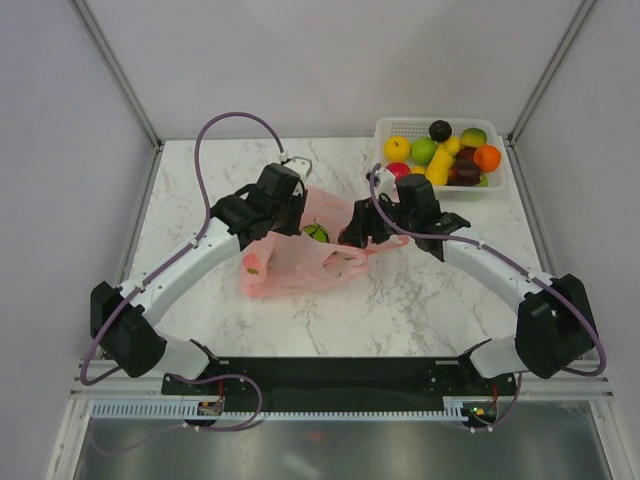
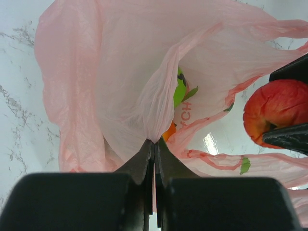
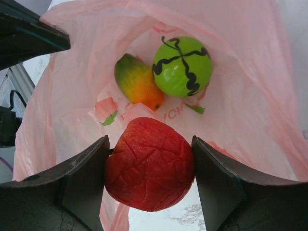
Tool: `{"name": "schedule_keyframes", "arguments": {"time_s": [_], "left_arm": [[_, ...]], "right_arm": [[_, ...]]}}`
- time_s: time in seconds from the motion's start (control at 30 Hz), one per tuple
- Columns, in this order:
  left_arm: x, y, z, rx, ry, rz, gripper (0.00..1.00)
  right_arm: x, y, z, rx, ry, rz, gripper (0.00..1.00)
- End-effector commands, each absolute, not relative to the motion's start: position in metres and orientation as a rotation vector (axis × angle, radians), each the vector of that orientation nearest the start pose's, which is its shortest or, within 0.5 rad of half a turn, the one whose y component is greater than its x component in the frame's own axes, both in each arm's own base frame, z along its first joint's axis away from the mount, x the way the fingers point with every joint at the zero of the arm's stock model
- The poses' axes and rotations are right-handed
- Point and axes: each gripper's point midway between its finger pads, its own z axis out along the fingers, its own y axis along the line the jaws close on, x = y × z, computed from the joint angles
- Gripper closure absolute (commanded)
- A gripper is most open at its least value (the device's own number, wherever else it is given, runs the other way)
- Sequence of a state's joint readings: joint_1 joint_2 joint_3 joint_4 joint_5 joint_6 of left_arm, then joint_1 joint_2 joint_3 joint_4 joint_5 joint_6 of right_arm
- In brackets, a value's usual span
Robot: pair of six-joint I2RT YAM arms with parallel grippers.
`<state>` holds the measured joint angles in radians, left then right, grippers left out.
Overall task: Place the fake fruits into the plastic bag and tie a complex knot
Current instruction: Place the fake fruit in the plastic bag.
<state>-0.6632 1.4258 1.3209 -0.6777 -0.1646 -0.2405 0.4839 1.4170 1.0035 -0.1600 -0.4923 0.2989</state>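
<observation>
Top view: the pink plastic bag (image 1: 285,268) is lying crumpled on the marble table (image 1: 420,300), mouth end toward the grippers. My left gripper (image 1: 296,214) is near the bag's middle and my right gripper (image 1: 362,236) close by, just to the right. Can't read either jaw from up here. A green fruit (image 1: 316,233) shows inside the bag mouth, between the two grippers. The white lattice basket (image 1: 497,184) is well apart from the bag, off to its far right. Fake fruits (image 1: 424,151) are piled in it: yellow, green, orange, dark purple.

Left wrist: my left fingers are pressed together on a fold of the bag's film, which gathers into a ridge running down to the tips. Green and orange show through the film just right of that ridge. At the bag's right side a red fruit (image 2: 272,113) sits clamped between the right gripper's two black fingers, above a bag handle strip.

Right wrist: the right jaws are spread wide, both pads touching the red fruit's sides, so it is gripped. It hangs at the bag's open mouth. Deeper in the bag the green fruit reads as a glossy ball with black squiggle lines. A yellow-orange fruit (image 3: 137,82) with a green end lies touching it on the left.
</observation>
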Motion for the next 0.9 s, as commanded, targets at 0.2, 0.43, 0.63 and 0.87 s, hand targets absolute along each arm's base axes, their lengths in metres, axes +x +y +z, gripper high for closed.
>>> {"name": "schedule_keyframes", "arguments": {"time_s": [0.2, 0.43, 0.63, 0.87], "left_arm": [[0.314, -0.217, 0.231, 0.405, 2.221, -0.273, 0.98], [0.314, -0.214, 0.236, 0.384, 2.203, -0.269, 0.98], [0.315, -0.212, 0.237, 0.373, 2.203, -0.258, 0.98], [0.319, -0.205, 0.239, 0.328, 2.201, -0.25, 0.98]], "right_arm": [[0.335, 0.336, 0.197, -0.402, 1.909, 1.139, 0.59], [0.338, 0.383, 0.171, -0.278, 1.842, 1.074, 0.6], [0.305, 0.413, 0.165, -0.22, 1.756, 1.151, 0.6], [0.28, 0.427, 0.137, -0.21, 1.834, 1.118, 0.61]]}}
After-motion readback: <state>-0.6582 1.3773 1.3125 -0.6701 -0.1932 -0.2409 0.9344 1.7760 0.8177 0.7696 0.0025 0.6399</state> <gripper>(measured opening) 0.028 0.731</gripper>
